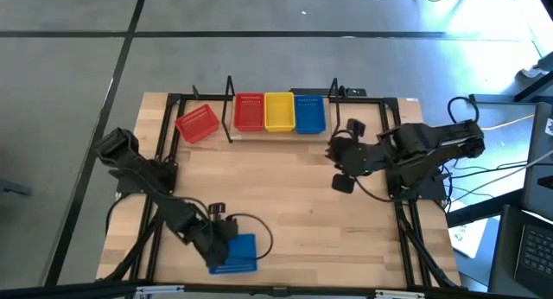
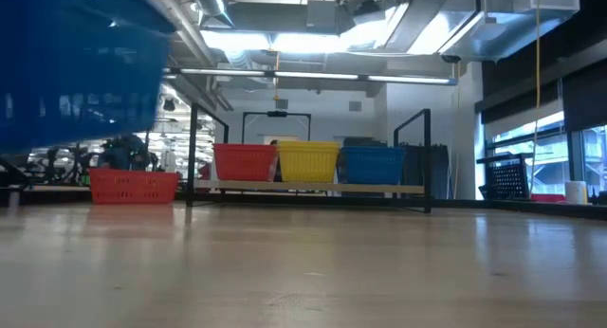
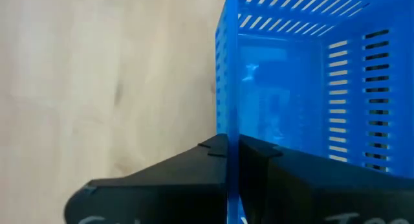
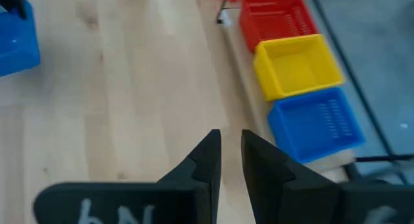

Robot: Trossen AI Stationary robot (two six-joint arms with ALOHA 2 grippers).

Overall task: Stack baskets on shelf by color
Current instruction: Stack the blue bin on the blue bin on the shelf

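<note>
Near the table's near edge, my left gripper point(image 1: 220, 238) point(image 3: 228, 143) is shut on a blue basket point(image 1: 235, 253) point(image 2: 76, 63); the low view shows this basket above the tabletop. The shelf point(image 1: 285, 130) point(image 2: 313, 188) along the far edge carries a red basket point(image 1: 249, 111), a yellow basket point(image 1: 279, 111) and a blue basket point(image 1: 309, 113) side by side. Another red basket point(image 1: 197, 124) point(image 2: 133, 186) rests on its base, turned askew, just left of the row. My right gripper point(image 1: 340, 161) point(image 4: 231, 136) hovers over bare wood right of the shelf, open by a narrow gap. My left gripper pinches one side wall of the blue basket at its rim point(image 3: 226, 120), one finger inside the basket point(image 3: 304, 179) and one outside point(image 3: 168, 179). The basket is lifted clear of the table and stays roughly level.
Black frame rods point(image 1: 229, 92) stand at the shelf's ends and run along the table's sides. Bare wooden tabletop point(image 1: 294, 204) lies between the two arms. Cables point(image 1: 484, 174) hang by the right arm's base.
</note>
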